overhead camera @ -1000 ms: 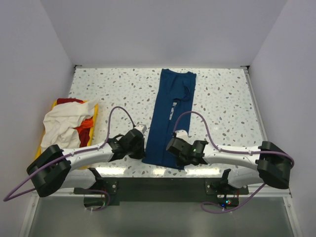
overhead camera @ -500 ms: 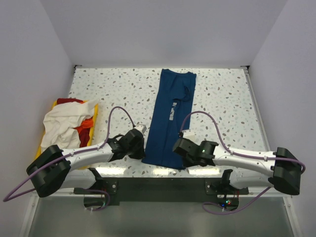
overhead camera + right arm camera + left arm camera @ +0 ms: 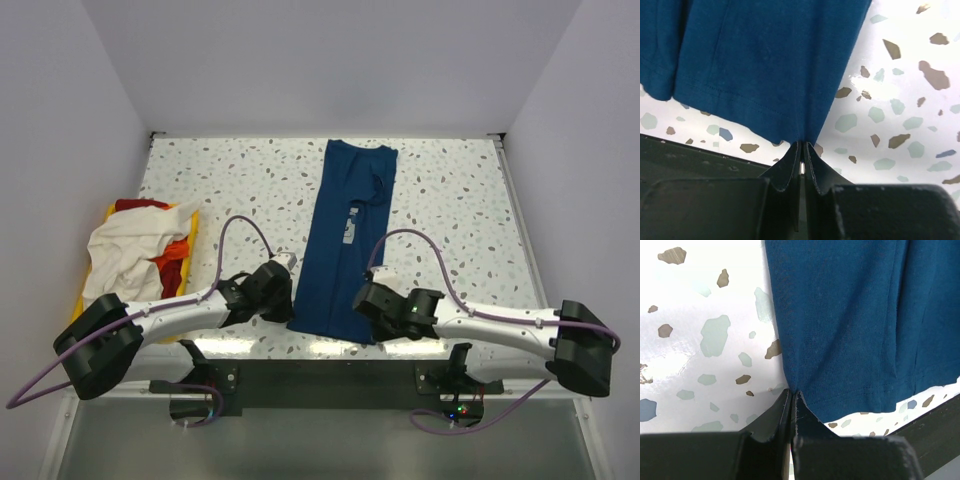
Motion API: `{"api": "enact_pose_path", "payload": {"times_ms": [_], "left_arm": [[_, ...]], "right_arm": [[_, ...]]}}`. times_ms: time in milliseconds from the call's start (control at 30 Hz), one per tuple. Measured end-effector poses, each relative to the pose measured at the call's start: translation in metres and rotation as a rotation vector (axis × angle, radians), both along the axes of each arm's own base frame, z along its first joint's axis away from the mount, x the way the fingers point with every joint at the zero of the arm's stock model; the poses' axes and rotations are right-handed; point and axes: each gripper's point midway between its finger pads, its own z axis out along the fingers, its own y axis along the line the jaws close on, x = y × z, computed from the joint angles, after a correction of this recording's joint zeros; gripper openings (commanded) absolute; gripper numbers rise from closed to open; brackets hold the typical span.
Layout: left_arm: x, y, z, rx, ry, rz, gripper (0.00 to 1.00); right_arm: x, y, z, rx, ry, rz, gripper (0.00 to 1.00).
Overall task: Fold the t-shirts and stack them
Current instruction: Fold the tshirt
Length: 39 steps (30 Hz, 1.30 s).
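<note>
Navy blue cotton t-shirt (image 3: 345,250), folded lengthwise into a narrow strip, lies flat on the speckled terrazzo tabletop (image 3: 230,180), well to the right of the yellow plastic bin (image 3: 192,228). Its long axis runs from the arms' edge towards the far wall. The far end leans slightly further right of the bin than the near end. The stitched hem is the near end, and a sliver of white print (image 3: 348,228) shows midway along.

The left gripper (image 3: 791,392) has its fingers pressed together on the hem corner nearer the bin. The right gripper (image 3: 801,145) has its fingers almost touching on the other hem corner.

Both grips appear to catch only the very tip of the cloth, so a corner could slip free on lifting. If one arm rose or travelled ahead of the other, the strip would likely skew. The tucked-in side layers might also fall open.

The cream-white shirt (image 3: 120,255), red shirt (image 3: 140,205) and orange shirt (image 3: 175,250) sit heaped in the bin, unfolded.
</note>
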Motion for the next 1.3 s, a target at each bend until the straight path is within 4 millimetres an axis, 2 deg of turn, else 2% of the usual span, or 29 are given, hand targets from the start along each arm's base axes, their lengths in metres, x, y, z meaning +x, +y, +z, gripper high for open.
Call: {"api": "enact_pose_path", "payload": {"times_ms": [67, 167, 200, 233, 367, 467, 533, 733, 867, 967, 1067, 1100, 1133, 1233, 1300], "left_arm": [[0.0, 0.0, 0.0, 0.0, 0.0, 0.0, 0.0], [0.0, 0.0, 0.0, 0.0, 0.0, 0.0, 0.0], [0.0, 0.0, 0.0, 0.0, 0.0, 0.0, 0.0], [0.0, 0.0, 0.0, 0.001, 0.0, -0.001, 0.02], [-0.001, 0.001, 0.0, 0.004, 0.002, -0.001, 0.05], [-0.001, 0.002, 0.0, 0.007, 0.002, -0.004, 0.05], [-0.001, 0.002, 0.0, 0.007, 0.002, -0.006, 0.04], [-0.004, 0.0, 0.0, 0.001, 0.003, -0.011, 0.0], [-0.013, -0.01, 0.0, -0.026, 0.003, -0.039, 0.0], [-0.022, -0.016, 0.0, -0.036, 0.009, -0.059, 0.08], [-0.02, -0.011, 0.001, -0.01, -0.006, -0.047, 0.27], [-0.019, -0.006, 0.002, 0.013, -0.016, -0.037, 0.39], [-0.017, 0.0, 0.004, 0.038, -0.027, -0.029, 0.44], [-0.009, 0.012, 0.017, 0.097, -0.068, 0.004, 0.48], [0.001, 0.01, 0.033, 0.101, -0.11, 0.012, 0.47]], "right_arm": [[-0.002, 0.003, -0.009, 0.001, 0.016, 0.004, 0.12], [-0.006, 0.003, -0.021, -0.014, 0.046, 0.008, 0.33], [-0.007, 0.002, -0.022, -0.02, 0.049, 0.008, 0.45], [-0.008, 0.0, -0.021, -0.022, 0.049, 0.005, 0.52], [-0.005, -0.012, -0.002, 0.003, -0.004, -0.009, 0.63], [0.001, -0.022, 0.02, 0.043, -0.054, -0.039, 0.64], [0.008, -0.028, 0.025, 0.066, -0.052, -0.074, 0.63], [0.029, -0.049, 0.005, 0.11, 0.094, -0.228, 0.6], [0.037, -0.043, -0.003, 0.137, 0.163, -0.225, 0.61], [0.051, -0.038, 0.001, 0.168, 0.152, -0.226, 0.6], [0.063, -0.031, 0.007, 0.205, 0.122, -0.21, 0.59], [0.065, -0.029, 0.008, 0.215, 0.116, -0.201, 0.58], [0.065, -0.027, 0.008, 0.22, 0.112, -0.196, 0.58], [0.067, -0.026, 0.009, 0.224, 0.102, -0.182, 0.57], [0.068, -0.026, 0.009, 0.223, 0.098, -0.173, 0.57]]}}
